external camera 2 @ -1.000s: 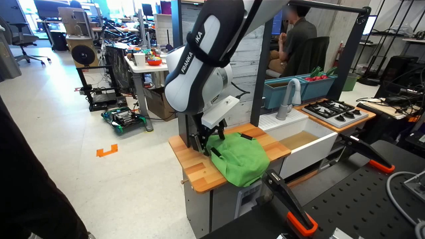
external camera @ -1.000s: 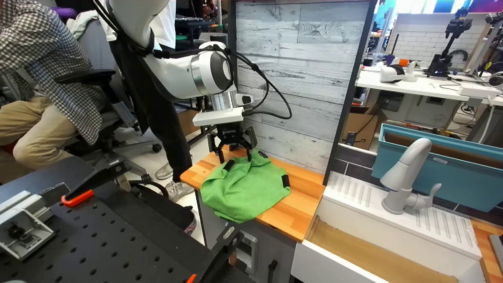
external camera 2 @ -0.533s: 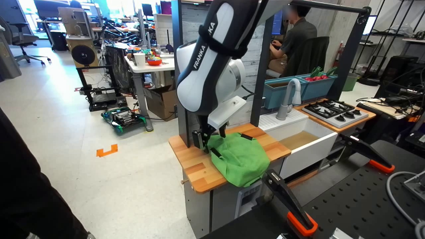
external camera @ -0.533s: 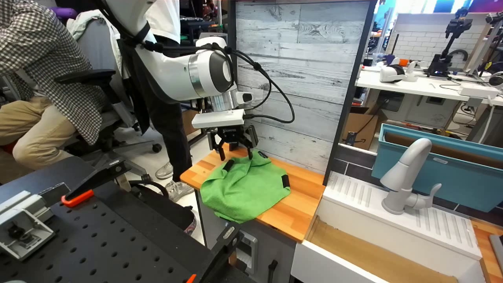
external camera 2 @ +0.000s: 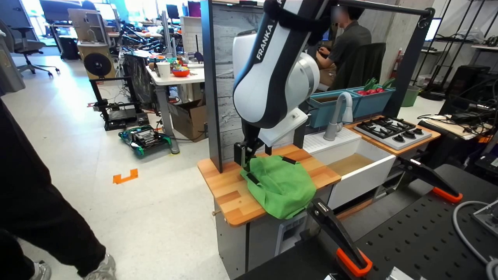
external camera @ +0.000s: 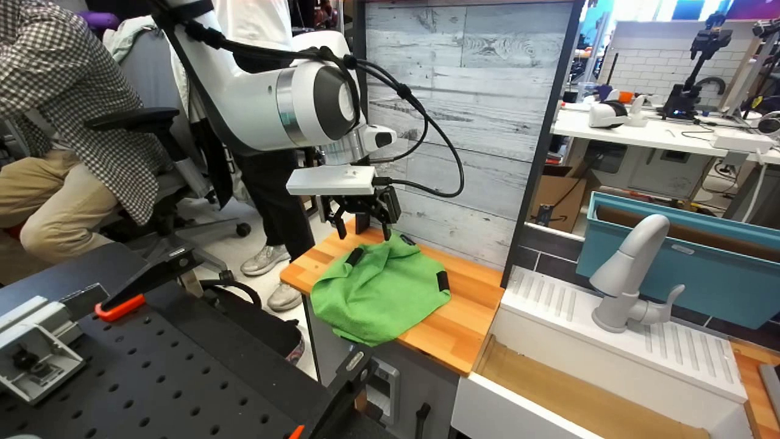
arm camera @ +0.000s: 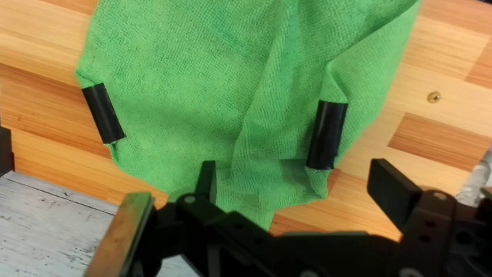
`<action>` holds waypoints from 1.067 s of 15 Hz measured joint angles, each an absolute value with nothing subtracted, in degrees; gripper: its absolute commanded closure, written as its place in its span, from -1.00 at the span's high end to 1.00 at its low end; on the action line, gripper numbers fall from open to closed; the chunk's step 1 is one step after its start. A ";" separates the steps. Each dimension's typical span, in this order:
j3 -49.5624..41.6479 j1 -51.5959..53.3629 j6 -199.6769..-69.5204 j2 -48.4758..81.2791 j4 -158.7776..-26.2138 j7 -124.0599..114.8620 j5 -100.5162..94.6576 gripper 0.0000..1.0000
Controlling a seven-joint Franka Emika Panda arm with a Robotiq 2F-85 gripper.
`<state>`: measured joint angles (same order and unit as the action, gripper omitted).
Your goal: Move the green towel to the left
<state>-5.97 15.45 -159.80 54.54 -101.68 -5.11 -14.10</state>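
The green towel [external camera: 381,292] lies rumpled on the wooden tabletop [external camera: 451,329], draped over its front edge, with several black strips on it. My gripper [external camera: 364,234] hangs just above the towel's back edge, beside the grey plank wall. Its jaws stand wide apart and hold nothing. In the wrist view one of the fingers [arm camera: 207,181] is over the green towel [arm camera: 184,84], the opposite one over wood. A black strip [arm camera: 327,134] lies ahead of the gap between them. In an exterior view the gripper [external camera 2: 257,159] is partly covered by the arm.
The plank wall [external camera: 463,122] rises directly behind the tabletop. Beside it are a white sink [external camera: 548,390] and a faucet [external camera: 634,274]. A black perforated table with clamps [external camera 2: 338,237] stands in front. A person's legs [external camera: 274,201] are close behind the arm.
My gripper has risen a little, and in an exterior view it has shifted rightward. The towel lies as before. The person behind the arm has shifted position.
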 measured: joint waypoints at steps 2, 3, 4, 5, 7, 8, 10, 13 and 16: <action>-5.96 15.50 -159.80 54.96 -101.41 -5.11 -14.10 1.00; -5.96 15.50 -159.80 55.16 -101.30 -5.11 -14.10 1.00; -5.96 15.50 -159.80 55.29 -101.24 -5.11 -14.10 1.00; -5.96 15.50 -159.80 55.37 -101.17 -5.11 -14.10 1.00; -5.96 15.50 -159.80 55.41 -101.07 -5.11 -14.10 1.00; -5.96 15.50 -159.80 55.41 -101.02 -5.11 -14.10 1.00; -5.96 15.50 -159.80 55.41 -100.99 -5.11 -14.10 1.00; -5.96 15.50 -159.80 55.42 -100.99 -5.11 -14.10 1.00; -5.96 15.50 -159.80 55.42 -100.98 -5.11 -14.10 1.00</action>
<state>-5.96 15.50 -159.80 55.42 -100.98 -5.11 -14.10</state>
